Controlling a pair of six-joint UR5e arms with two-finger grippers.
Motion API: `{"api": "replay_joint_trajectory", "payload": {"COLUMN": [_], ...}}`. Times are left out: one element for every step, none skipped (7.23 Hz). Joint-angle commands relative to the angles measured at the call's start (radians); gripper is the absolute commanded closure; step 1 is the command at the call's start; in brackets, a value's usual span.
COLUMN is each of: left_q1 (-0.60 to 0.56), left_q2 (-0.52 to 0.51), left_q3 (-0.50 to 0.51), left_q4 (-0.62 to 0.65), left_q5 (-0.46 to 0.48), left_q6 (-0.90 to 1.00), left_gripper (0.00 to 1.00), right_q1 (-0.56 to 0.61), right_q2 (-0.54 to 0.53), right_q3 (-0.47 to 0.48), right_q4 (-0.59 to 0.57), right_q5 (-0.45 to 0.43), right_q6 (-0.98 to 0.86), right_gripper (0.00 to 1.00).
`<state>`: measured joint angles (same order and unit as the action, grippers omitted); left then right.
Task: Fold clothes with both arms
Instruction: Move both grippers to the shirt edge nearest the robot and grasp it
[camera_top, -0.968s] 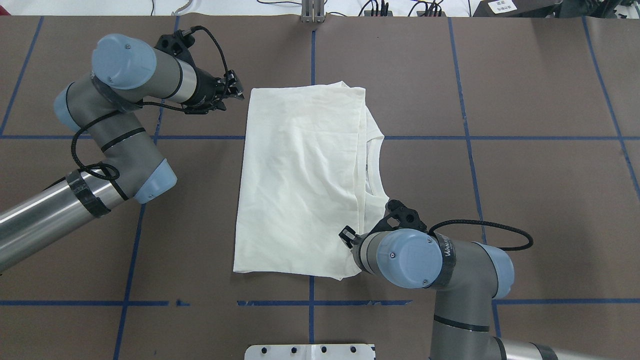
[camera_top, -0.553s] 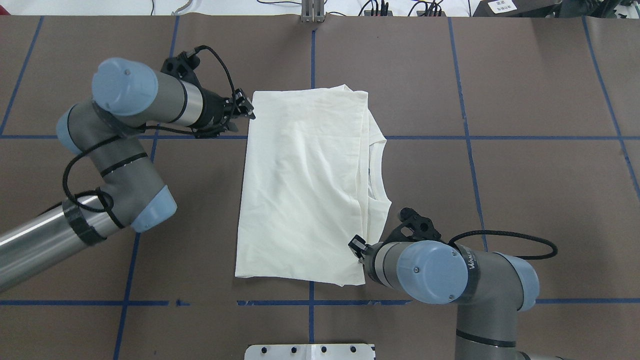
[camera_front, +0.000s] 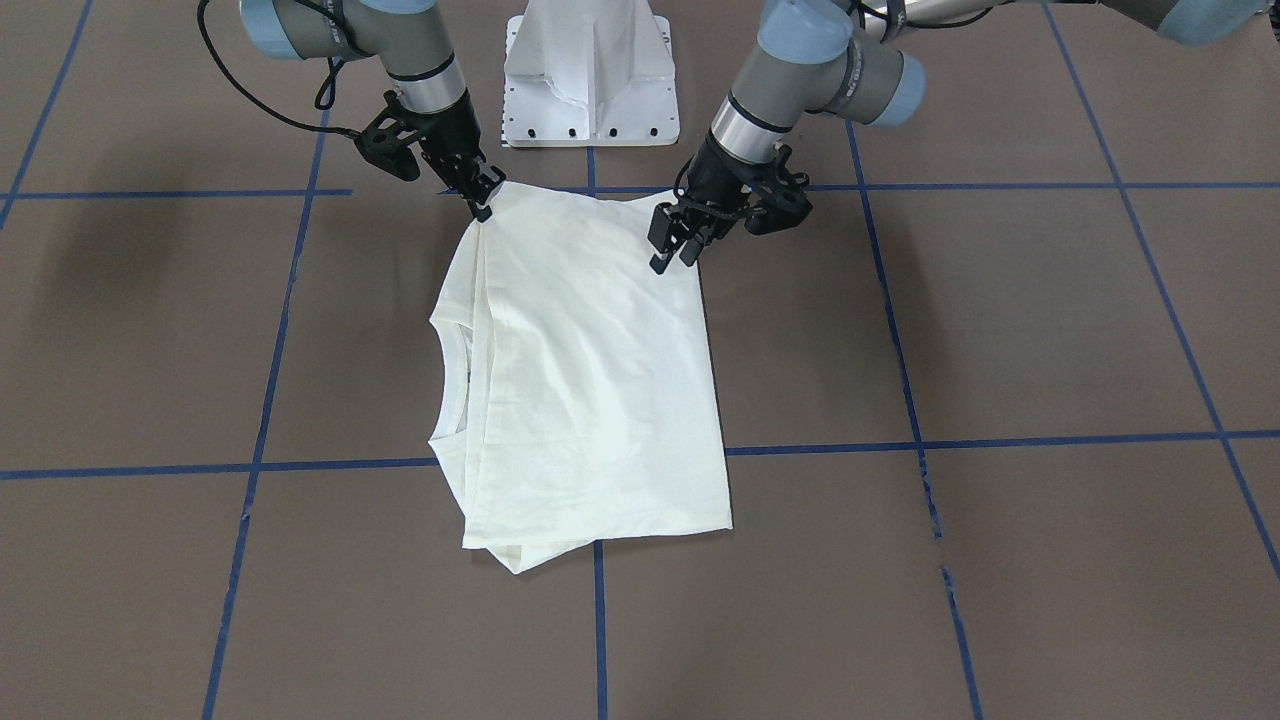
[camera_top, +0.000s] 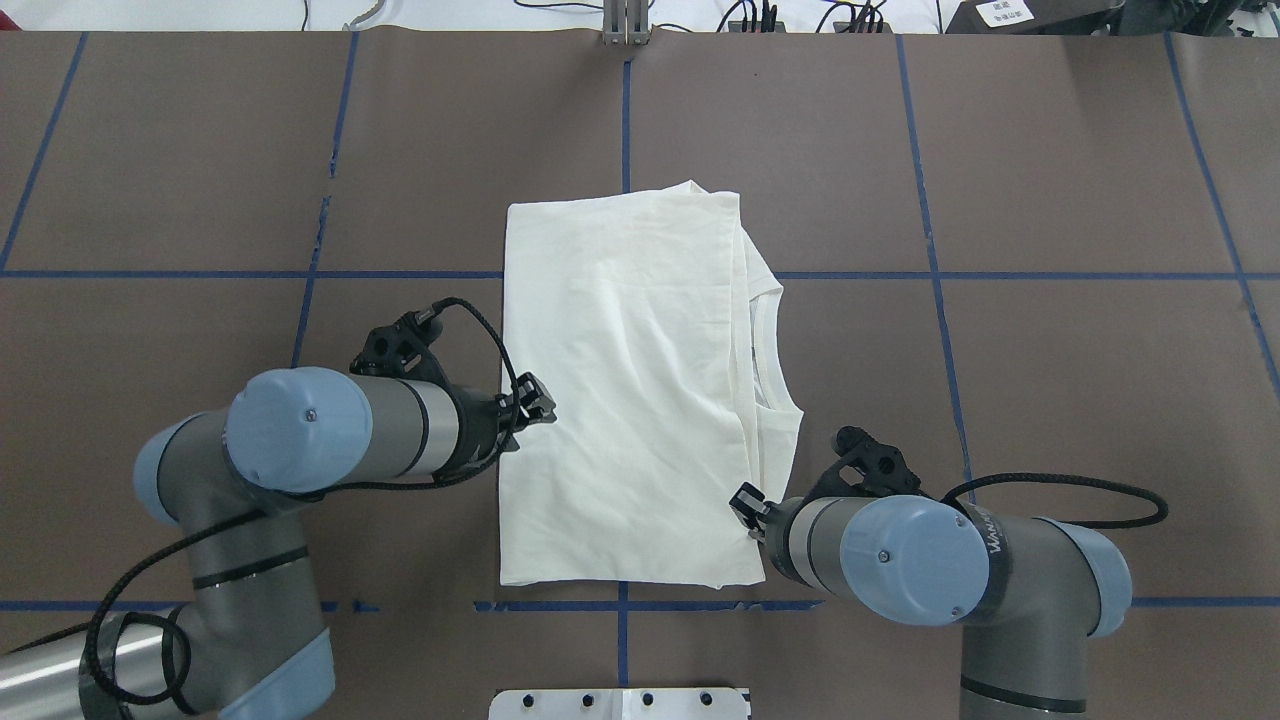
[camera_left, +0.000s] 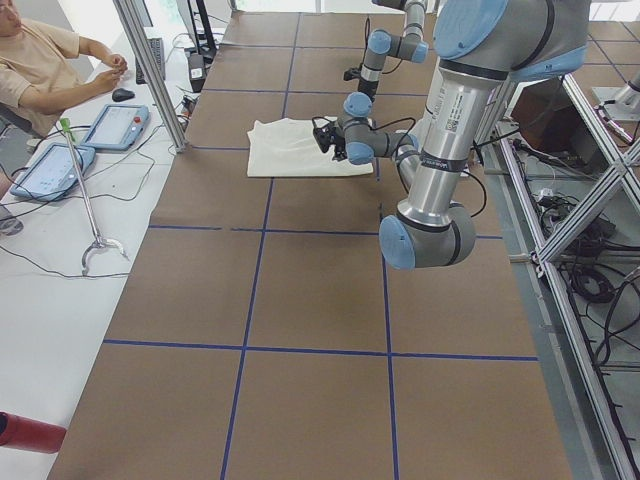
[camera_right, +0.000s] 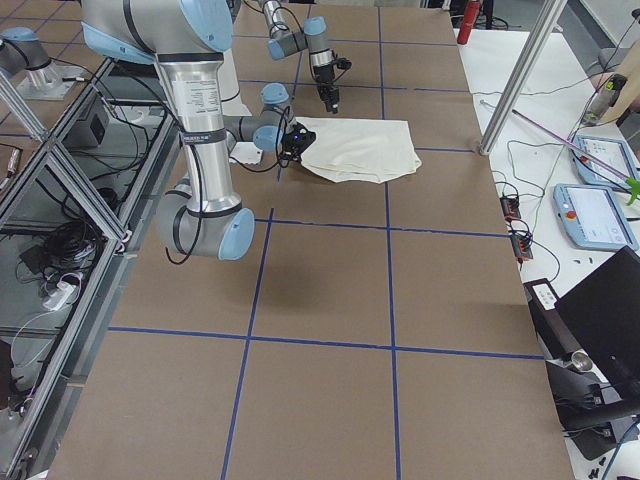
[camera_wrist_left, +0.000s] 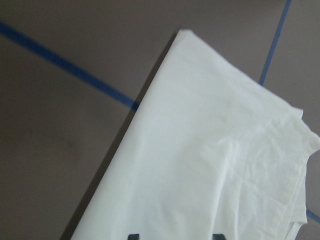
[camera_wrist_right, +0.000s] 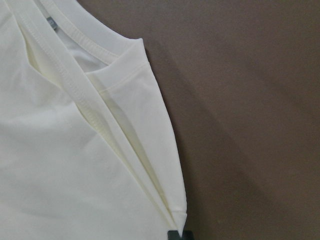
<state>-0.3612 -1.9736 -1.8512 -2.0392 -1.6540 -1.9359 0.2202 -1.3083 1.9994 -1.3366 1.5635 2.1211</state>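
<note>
The cream T-shirt (camera_top: 620, 380) lies folded on the brown table, plain side up; the print is hidden. Its ribbed collar (camera_top: 768, 340) shows at its right edge, on the left in the front-facing view (camera_front: 452, 375). My left gripper (camera_top: 540, 400) is open and hovers over the shirt's left edge near the robot's side (camera_front: 672, 258); its wrist view shows the cloth (camera_wrist_left: 210, 150) below spread fingertips. My right gripper (camera_top: 742, 497) is shut on the shirt's near right corner (camera_front: 484, 208). The right wrist view shows that corner (camera_wrist_right: 175, 215) at the fingertips.
The white pedestal base (camera_top: 620, 703) stands at the table's near edge, just behind the shirt. Blue tape lines (camera_top: 930, 275) grid the brown table. Cables and plugs (camera_top: 760, 15) lie along the far edge. An operator (camera_left: 40, 60) sits with tablets beyond the far edge.
My left gripper has swung from the shirt's far left corner along its left edge toward the robot. My right gripper has moved right and nearer with the corner, and the shirt shifted right.
</note>
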Motion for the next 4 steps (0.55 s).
{"api": "replay_joint_trajectory", "payload": {"left_q1": [0.109, 0.134, 0.146, 0.146], "left_q2": [0.013, 0.031, 0.047, 0.045], "left_q3": [-0.036, -0.034, -0.034, -0.034], "left_q4": [0.117, 0.12, 0.12, 0.12], "left_q5": [0.028, 0.028, 0.028, 0.028], "left_q6": [-0.028, -0.031, -0.031, -0.031], "left_gripper": [0.42, 0.4, 0.4, 0.4], "right_q1": [-0.001, -0.001, -0.002, -0.002], "right_q2": [-0.006, -0.006, -0.005, -0.003], "right_q3": [0.004, 0.004, 0.004, 0.004], "right_q4": [0.001, -0.001, -0.001, 0.001], "right_q5": [0.0, 0.0, -0.002, -0.002], "right_q6": [-0.001, -0.001, -0.001, 0.0], "right_gripper": [1.0, 1.0, 1.0, 1.0]}}
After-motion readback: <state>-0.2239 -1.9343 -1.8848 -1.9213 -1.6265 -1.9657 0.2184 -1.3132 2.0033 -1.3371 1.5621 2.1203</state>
